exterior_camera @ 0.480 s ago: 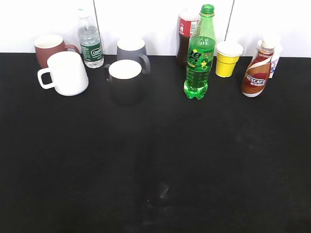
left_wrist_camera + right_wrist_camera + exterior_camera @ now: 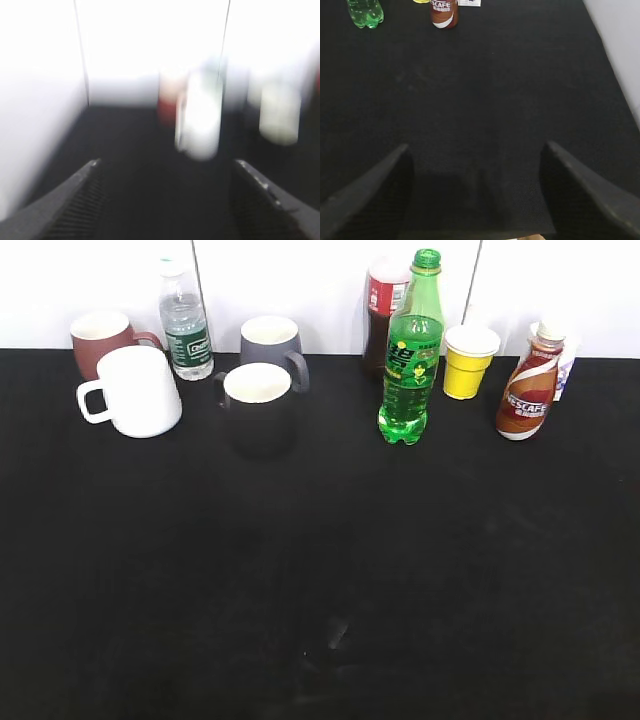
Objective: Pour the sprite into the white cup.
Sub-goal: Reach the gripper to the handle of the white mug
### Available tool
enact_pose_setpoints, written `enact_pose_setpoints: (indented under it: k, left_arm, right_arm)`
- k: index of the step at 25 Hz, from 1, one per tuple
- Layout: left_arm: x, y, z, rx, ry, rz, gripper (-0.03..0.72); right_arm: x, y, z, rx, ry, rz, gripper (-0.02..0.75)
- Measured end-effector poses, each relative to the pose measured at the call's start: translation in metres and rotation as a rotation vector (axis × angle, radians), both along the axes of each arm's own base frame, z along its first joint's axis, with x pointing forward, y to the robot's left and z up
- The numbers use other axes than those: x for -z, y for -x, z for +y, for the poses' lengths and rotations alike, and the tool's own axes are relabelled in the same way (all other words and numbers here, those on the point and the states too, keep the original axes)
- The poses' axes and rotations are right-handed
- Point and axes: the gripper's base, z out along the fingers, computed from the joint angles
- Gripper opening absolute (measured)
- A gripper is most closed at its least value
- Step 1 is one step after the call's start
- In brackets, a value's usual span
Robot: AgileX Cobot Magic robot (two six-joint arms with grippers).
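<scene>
The sprite (image 2: 410, 360), a tall green bottle with a green cap, stands upright at the back of the black table, right of centre; its base shows at the top left of the right wrist view (image 2: 365, 13). The white cup (image 2: 135, 390) stands at the back left, handle to the left; in the blurred left wrist view it is a white blur (image 2: 200, 120) ahead. Neither gripper shows in the exterior view. My left gripper (image 2: 165, 167) is open and empty. My right gripper (image 2: 476, 150) is open and empty, high over the near part of the table.
A brown mug (image 2: 100, 338), a clear water bottle (image 2: 186, 322), a grey mug (image 2: 272, 344) and a dark mug with white inside (image 2: 258, 405) stand near the white cup. A dark red-capped bottle (image 2: 382, 315), a yellow cup (image 2: 468, 360) and a Nescafe bottle (image 2: 528, 395) stand by the sprite.
</scene>
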Motion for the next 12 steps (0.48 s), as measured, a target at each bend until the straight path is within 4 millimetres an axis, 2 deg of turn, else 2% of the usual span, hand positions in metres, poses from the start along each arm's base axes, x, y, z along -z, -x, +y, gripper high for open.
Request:
enact_pose_setpoints:
  k: [2,4,6,7,8,9,10,12]
  left_arm:
    - [-0.016,-0.032,0.000,0.004,-0.007,-0.151,0.591]
    - [-0.014,-0.081,-0.001,0.011,-0.010,-0.192,0.591]
    - [0.002,-0.138,-0.002,0.023,-0.021,-0.203,0.591]
    - [0.026,-0.184,-0.002,0.032,-0.018,-0.189,0.590]
    - [0.035,-0.197,-0.003,0.035,-0.016,-0.182,0.590]
    - [0.063,-0.228,-0.003,0.041,-0.011,-0.167,0.589]
    - [0.087,-0.245,-0.003,0.043,-0.007,-0.128,0.589]
    - [0.130,-0.266,-0.004,0.047,-0.001,-0.050,0.589]
  right_arm:
    - [0.000,0.000,0.000,0.000,0.000,0.000,0.587]
    - [0.000,0.000,0.000,0.000,0.000,0.000,0.587]
    - [0.000,0.000,0.000,0.000,0.000,0.000,0.587]
    - [0.000,0.000,0.000,0.000,0.000,0.000,0.587]
    - [0.000,0.000,0.000,0.000,0.000,0.000,0.587]
    - [0.000,0.000,0.000,0.000,0.000,0.000,0.587]
    - [0.000,0.000,0.000,0.000,0.000,0.000,0.587]
    - [0.000,0.000,0.000,0.000,0.000,0.000,0.587]
